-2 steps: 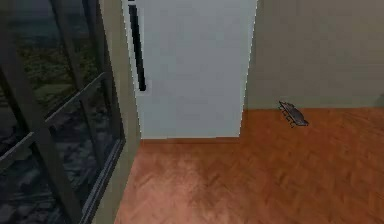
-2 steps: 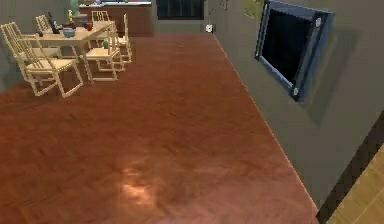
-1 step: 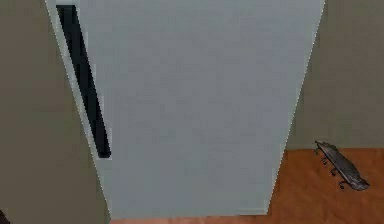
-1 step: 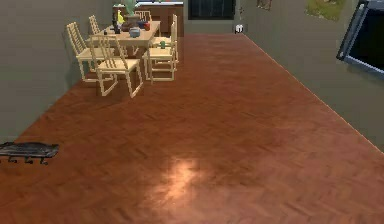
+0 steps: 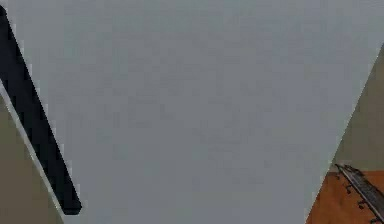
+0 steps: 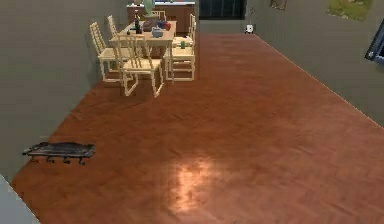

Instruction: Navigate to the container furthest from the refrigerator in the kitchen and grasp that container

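Standing on the table [image 6: 135, 38] at the arm side view's upper left were several small items [image 6: 157, 31]; which of them was a container could not be told. Pale wooden chairs [image 6: 140, 68] ringed the table on its near and far sides. A reddish wooden floor [image 6: 230, 130] ran from there toward the view's bottom, and a dark flat object [image 6: 60, 152] lay on it near the left wall. Ahead, the forward view faced the close, flat grey surface of some object with a dark slanted strip [image 5: 35, 115] at its left. Whether the claw was released or clenched could not be told.
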Robot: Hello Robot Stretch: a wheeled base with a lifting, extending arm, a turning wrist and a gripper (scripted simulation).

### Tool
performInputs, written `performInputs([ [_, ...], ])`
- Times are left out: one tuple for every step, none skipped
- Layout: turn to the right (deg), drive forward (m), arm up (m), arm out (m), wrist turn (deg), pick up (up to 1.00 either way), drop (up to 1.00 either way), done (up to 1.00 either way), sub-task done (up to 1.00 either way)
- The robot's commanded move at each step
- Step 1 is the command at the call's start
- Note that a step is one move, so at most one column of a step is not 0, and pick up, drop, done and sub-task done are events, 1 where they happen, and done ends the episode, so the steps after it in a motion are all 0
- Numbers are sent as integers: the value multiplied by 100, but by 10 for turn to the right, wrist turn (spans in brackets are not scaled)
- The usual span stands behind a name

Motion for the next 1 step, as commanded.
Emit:
performInputs([
  [450,0,0,0,0,0,0,0,0],
])
